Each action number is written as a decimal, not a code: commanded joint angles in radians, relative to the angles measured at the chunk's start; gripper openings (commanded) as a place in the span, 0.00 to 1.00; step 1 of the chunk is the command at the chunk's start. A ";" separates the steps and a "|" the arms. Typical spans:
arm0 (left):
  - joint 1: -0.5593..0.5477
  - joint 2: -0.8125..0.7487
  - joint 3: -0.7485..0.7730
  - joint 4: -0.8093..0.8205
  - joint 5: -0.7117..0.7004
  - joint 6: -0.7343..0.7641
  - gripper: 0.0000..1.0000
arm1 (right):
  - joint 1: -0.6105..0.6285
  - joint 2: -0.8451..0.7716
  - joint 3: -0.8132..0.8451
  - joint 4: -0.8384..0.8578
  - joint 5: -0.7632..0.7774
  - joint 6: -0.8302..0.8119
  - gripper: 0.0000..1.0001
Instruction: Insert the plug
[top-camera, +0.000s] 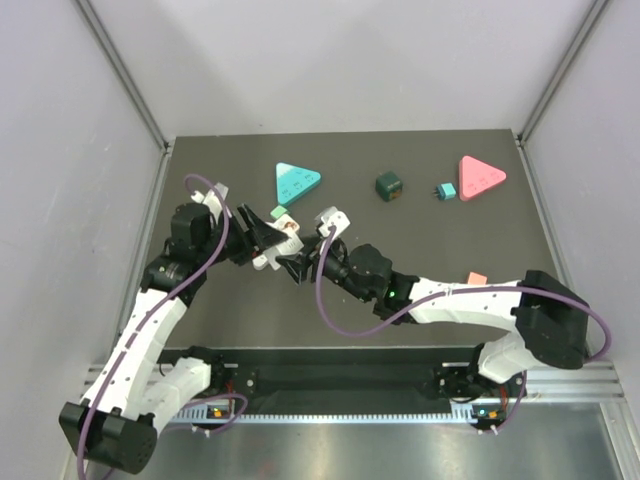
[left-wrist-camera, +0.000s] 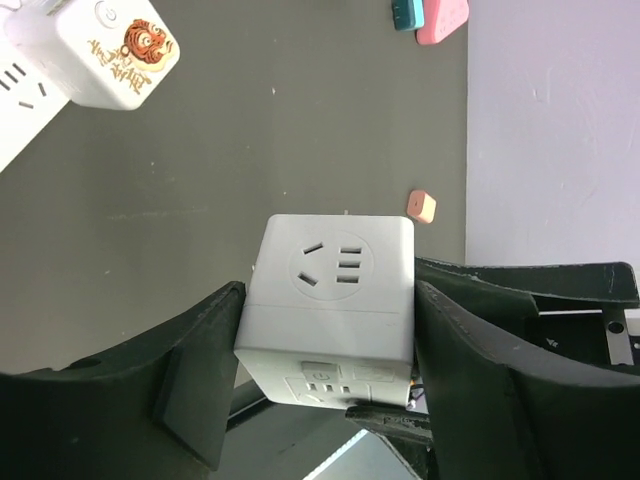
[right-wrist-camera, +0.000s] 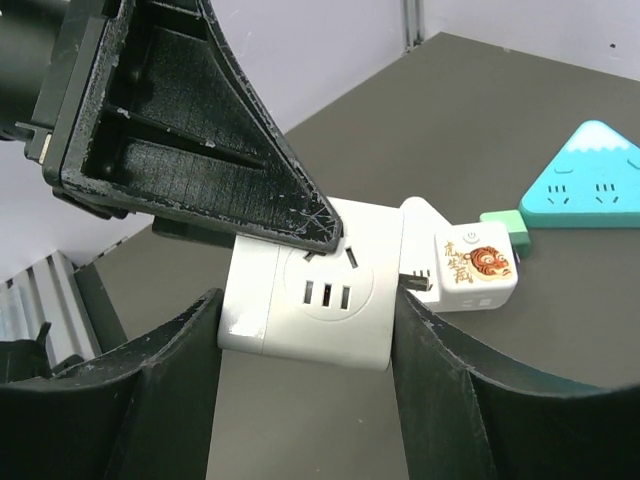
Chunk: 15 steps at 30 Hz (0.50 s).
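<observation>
The white socket cube (left-wrist-camera: 330, 300) sits at the centre of the left wrist view, raised off the dark worktop (left-wrist-camera: 250, 150). The left tool (left-wrist-camera: 328, 298) is open around 2 of its opposite flat sides. In the right wrist view the right tool (right-wrist-camera: 308, 315) brackets the same cube. Its 2 fingers lie against the left and right walls, so it looks clamped on. 1 finger of the left tool crosses the cube's upper edge there.

The tiger-sticker plug (right-wrist-camera: 476, 264) is just right of the cube in that view. It appears to rest on the worktop against another white block (right-wrist-camera: 420, 215). A dark pin points toward the cube from that side, but I cannot tell which body it belongs to.

Both pieces look like hard moulded plastic, so probably light, stiff and glossy enough to slip between hard fingers. The plug is best taken by 2 flat side faces, well back from the pins and square on, so it does not twist under the push. The pins are likely the only part that would bend.

The cube needs a firm hold with its slotted face unobstructed, since seating a plug takes real force. With only the right tool gripping the cube, the left is free to fetch the plug.
</observation>
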 joint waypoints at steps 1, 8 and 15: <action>-0.009 -0.032 -0.026 0.027 0.049 -0.098 0.71 | -0.014 0.016 0.046 0.081 0.107 0.000 0.00; -0.009 -0.024 -0.032 0.012 0.025 -0.130 0.77 | -0.010 0.038 0.042 0.112 0.131 0.001 0.00; -0.009 0.010 -0.045 0.024 -0.003 -0.142 0.70 | -0.005 0.062 0.046 0.146 0.115 0.010 0.00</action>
